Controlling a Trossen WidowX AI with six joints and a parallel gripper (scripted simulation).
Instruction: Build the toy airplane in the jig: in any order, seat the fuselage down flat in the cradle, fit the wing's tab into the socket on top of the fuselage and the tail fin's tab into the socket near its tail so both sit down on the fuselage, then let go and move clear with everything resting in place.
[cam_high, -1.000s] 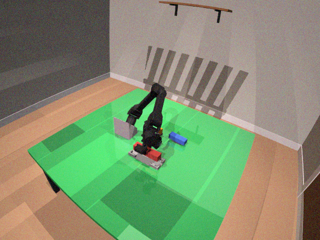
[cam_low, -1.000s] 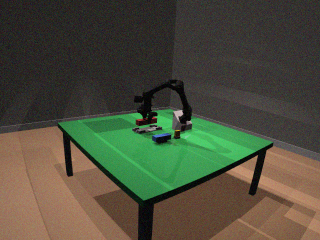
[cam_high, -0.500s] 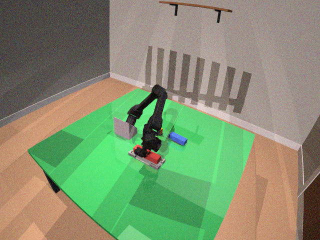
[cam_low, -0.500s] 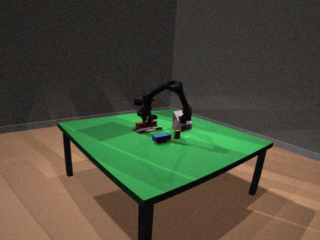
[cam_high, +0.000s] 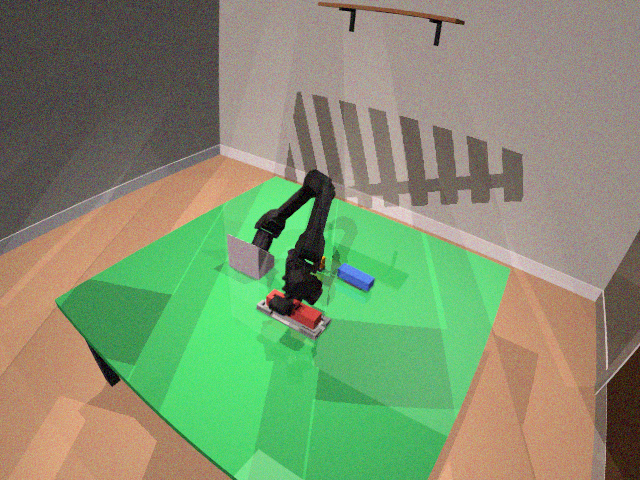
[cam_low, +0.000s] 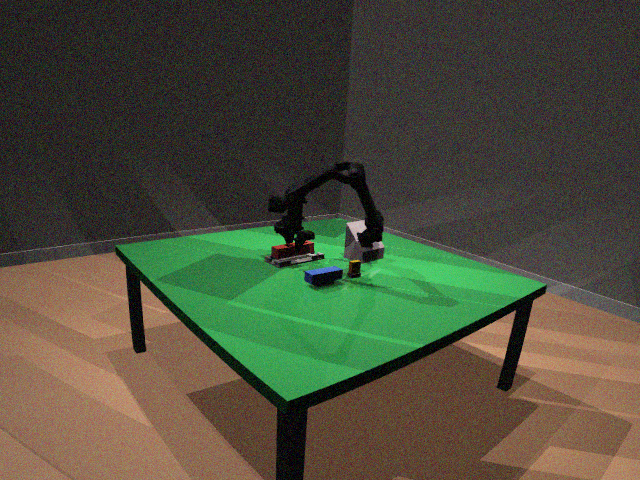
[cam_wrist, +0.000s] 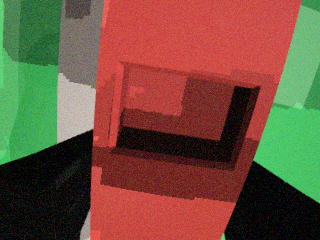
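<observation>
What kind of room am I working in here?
Probably a plain indoor room set up as a test cell: a green table on a wood floor, bare walls with a baseboard, and one wall shelf. The gripper holds the red fuselage at the jig.
</observation>
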